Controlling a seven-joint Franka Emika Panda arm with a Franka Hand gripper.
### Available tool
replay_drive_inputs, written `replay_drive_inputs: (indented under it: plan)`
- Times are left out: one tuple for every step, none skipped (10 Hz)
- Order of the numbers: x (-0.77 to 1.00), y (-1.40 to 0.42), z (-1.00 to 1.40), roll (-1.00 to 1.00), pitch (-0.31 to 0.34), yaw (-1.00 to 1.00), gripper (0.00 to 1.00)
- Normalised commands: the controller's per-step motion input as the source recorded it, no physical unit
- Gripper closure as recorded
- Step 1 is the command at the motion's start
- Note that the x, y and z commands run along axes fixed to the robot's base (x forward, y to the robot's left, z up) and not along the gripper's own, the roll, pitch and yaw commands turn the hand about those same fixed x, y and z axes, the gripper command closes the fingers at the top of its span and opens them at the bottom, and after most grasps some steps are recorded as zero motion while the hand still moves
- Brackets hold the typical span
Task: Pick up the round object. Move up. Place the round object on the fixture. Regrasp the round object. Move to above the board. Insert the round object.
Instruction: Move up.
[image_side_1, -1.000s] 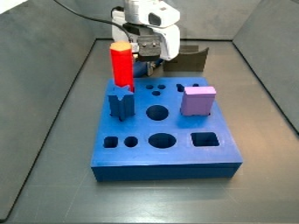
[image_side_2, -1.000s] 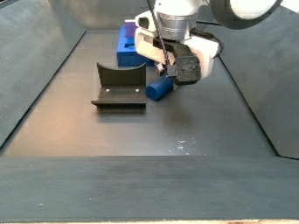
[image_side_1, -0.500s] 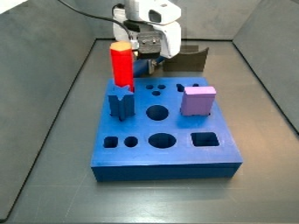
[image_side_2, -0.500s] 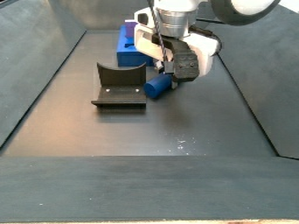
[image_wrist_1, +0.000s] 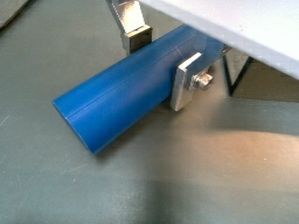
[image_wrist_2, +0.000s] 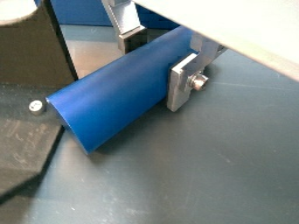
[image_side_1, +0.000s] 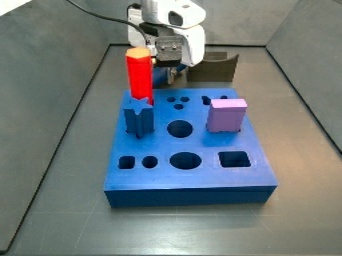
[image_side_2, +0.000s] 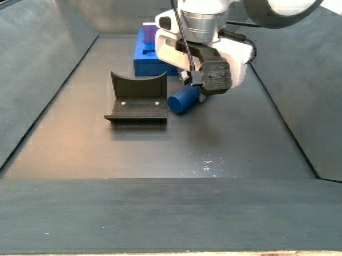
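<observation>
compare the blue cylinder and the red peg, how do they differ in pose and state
The round object lies on its side on the floor beside the fixture, between the claw fingers; the red peg stands upright in the board, untouched. The round object is blue and round; the peg is red. Both are elongated pegs.

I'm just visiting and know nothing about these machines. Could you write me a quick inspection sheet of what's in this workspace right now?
Surface: dark floor, bare in front, walled on the sides.
Round object: blue cylinder lying on the floor beside the fixture.
Fixture: dark L-shaped bracket, nothing resting on it.
Board: blue block with shaped holes.
Clutter: red peg, dark-blue star peg and lilac cube standing on the board.
Tool: tool low behind the board, one finger on each side of the cylinder; they grip it.
Cables: black cable running up from the arm.
Surroundings: nothing seen.
</observation>
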Motion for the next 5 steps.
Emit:
replay_drive_inputs:
  plan:
    - [0.0, 0.0, 1.0, 0.0, 0.0, 0.0, 1.0]
    - [-0.04, -0.07, 0.94, -0.04, 0.025, 0.04, 1.0]
    - [-0.04, -0.06, 0.87, -0.05, 0.024, 0.04, 1.0]
    - [-0.03, -0.03, 0.7, -0.06, 0.024, 0.04, 1.0]
    - [-0.03, -0.02, 0.61, -0.07, 0.028, 0.03, 1.0]
